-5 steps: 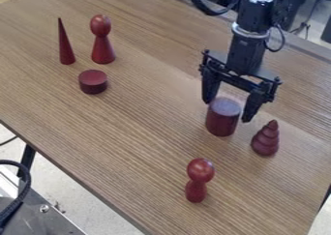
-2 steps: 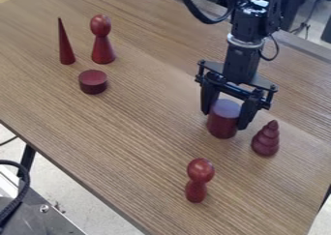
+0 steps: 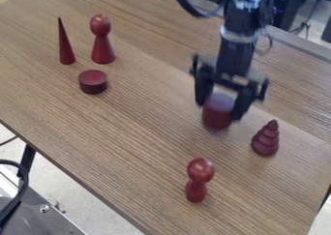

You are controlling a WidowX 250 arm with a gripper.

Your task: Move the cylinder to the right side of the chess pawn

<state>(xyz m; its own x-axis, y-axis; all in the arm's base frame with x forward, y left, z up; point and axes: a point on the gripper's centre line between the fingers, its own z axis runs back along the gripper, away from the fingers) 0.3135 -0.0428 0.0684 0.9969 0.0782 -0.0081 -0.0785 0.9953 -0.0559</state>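
Observation:
The black gripper (image 3: 219, 111) hangs right of the middle of the view, shut on a dark red cylinder (image 3: 217, 117) with one finger on either side of it. The cylinder is upright; whether its base touches the table cannot be told. In front of it, nearer the camera, stands a round-headed red pawn (image 3: 197, 181). Another pawn-shaped piece (image 3: 102, 41), with a wider flared base, stands at the upper left. A short, flat cylinder (image 3: 93, 82) sits just below that piece.
A ridged, tree-like red piece (image 3: 265, 139) stands right of the held cylinder, with a gap between them. A slim red cone (image 3: 66, 48) is at the upper left of the wooden table (image 3: 145, 156). The table's near edge runs diagonally across the lower left.
The gripper closed on the cylinder, then moved slightly left and up in the view together with it. The other pieces have stayed in place.

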